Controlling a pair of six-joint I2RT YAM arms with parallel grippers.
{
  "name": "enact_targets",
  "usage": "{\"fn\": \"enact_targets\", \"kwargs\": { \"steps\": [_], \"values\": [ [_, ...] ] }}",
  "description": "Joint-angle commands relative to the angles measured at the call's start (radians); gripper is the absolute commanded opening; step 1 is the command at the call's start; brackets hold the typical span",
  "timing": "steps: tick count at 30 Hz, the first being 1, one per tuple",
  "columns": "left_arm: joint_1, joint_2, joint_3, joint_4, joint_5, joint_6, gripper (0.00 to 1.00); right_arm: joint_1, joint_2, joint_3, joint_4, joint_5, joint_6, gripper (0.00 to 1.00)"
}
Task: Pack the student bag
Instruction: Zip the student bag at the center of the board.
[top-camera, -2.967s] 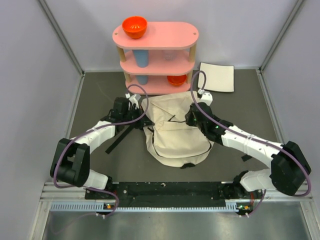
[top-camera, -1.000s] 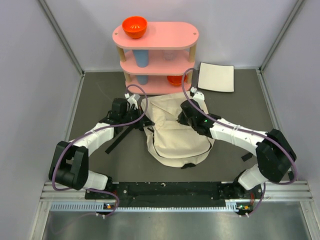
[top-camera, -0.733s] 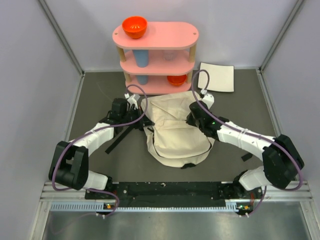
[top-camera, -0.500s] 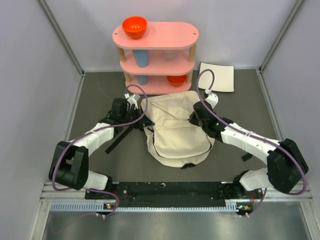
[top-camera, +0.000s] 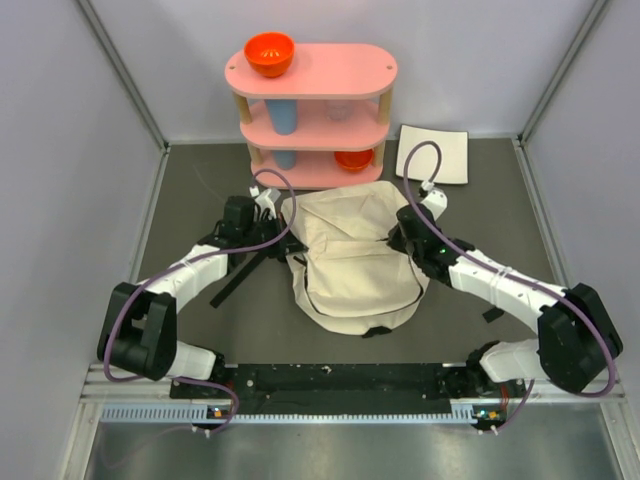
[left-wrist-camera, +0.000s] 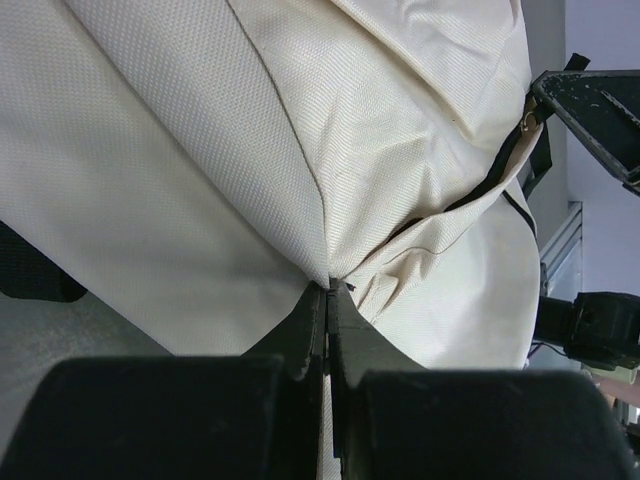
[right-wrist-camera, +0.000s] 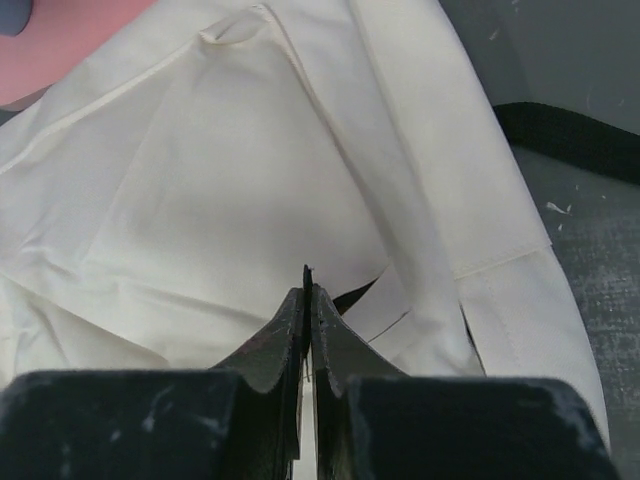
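Note:
The cream student bag (top-camera: 350, 265) lies flat in the middle of the table, its top toward the shelf. My left gripper (top-camera: 283, 238) is at the bag's upper left edge. In the left wrist view it (left-wrist-camera: 328, 287) is shut, pinching a fold of the bag's fabric (left-wrist-camera: 200, 150). My right gripper (top-camera: 397, 236) is at the bag's upper right side. In the right wrist view it (right-wrist-camera: 308, 285) is shut on a thin dark tab, seemingly a zipper pull, beside a short dark gap in the cream fabric (right-wrist-camera: 250, 170).
A pink three-tier shelf (top-camera: 312, 110) stands behind the bag, with an orange bowl (top-camera: 269, 53) on top, a blue cup (top-camera: 284, 117) in the middle and another orange bowl (top-camera: 352, 159) below. A white square sheet (top-camera: 433, 153) lies back right. Black straps (top-camera: 235, 280) trail left of the bag.
My right gripper has moved right along the bag's top, from near the upper middle to the upper right side, and has closed. The left arm has not moved.

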Motion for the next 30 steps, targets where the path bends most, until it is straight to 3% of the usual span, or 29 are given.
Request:
{"fn": "enact_targets", "kwargs": {
  "steps": [1, 15, 17, 18, 19, 22, 26, 29, 30],
  "values": [
    [0.018, -0.063, 0.029, -0.067, -0.067, 0.078, 0.00, -0.078, -0.048, -0.045, 0.013, 0.058, -0.019, 0.00],
    [0.018, -0.063, 0.044, -0.136, -0.084, 0.113, 0.00, -0.207, -0.114, -0.162, 0.041, -0.020, -0.011, 0.00],
    [0.018, -0.079, 0.061, -0.167, -0.081, 0.133, 0.19, -0.205, -0.123, -0.171, 0.056, -0.055, -0.005, 0.00],
    [0.018, -0.098, 0.067, -0.179, -0.085, 0.135, 0.32, -0.205, -0.126, -0.183, 0.065, -0.071, 0.002, 0.00],
    [0.017, -0.121, 0.070, -0.181, -0.093, 0.139, 0.52, -0.205, -0.129, -0.188, 0.086, -0.088, 0.005, 0.00],
    [0.014, -0.220, 0.095, -0.189, -0.145, 0.159, 0.73, -0.205, -0.134, -0.195, 0.107, -0.149, 0.004, 0.00],
    [-0.018, -0.241, 0.165, -0.190, -0.133, 0.206, 0.78, -0.204, -0.125, -0.183, 0.154, -0.241, -0.005, 0.00],
    [-0.150, -0.154, 0.254, -0.208, -0.160, 0.284, 0.79, -0.205, -0.126, -0.162, 0.177, -0.290, -0.016, 0.00],
    [-0.240, -0.121, 0.314, -0.219, -0.171, 0.308, 0.80, -0.205, -0.125, -0.152, 0.171, -0.302, -0.014, 0.00]
  ]
}}
